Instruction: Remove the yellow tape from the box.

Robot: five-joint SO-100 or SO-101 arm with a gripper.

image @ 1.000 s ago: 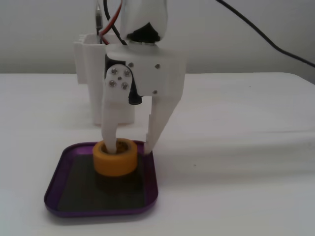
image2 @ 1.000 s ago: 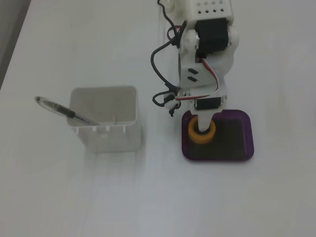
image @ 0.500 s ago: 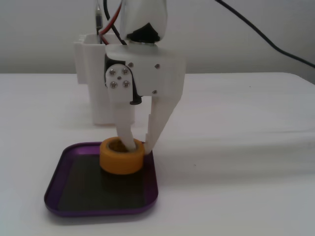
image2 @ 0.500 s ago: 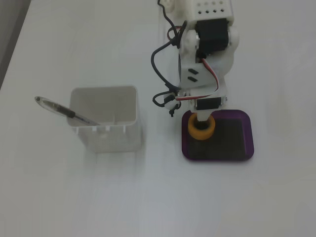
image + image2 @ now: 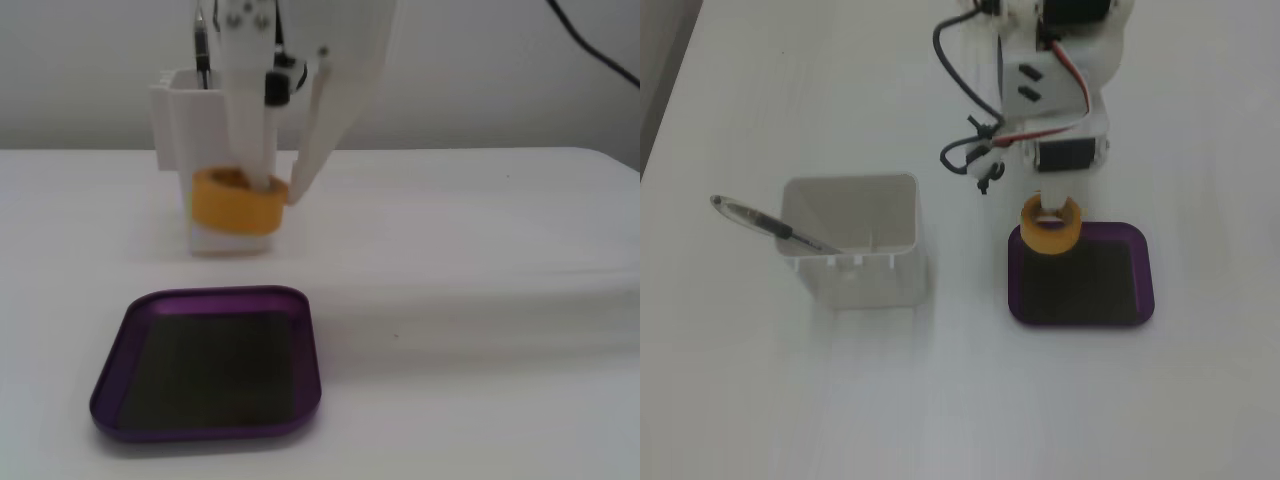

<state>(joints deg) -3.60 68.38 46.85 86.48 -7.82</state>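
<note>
A fixed view shows the gripper [image 5: 278,190] pinching the yellow tape [image 5: 236,201] through its core, hanging at 12 o'clock above the empty purple tray [image 5: 110,372], presumably to clear its rim.

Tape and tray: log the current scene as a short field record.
tape: yellow roll, lifted clear of the tray, tilted
grip: end effector shut on the roll's wall, one finger through the core, one outside
tray: purple, nothing in it, flat on the table
container: white, left of the tray in the top-down fixed view, pen leaning on its rim
</note>
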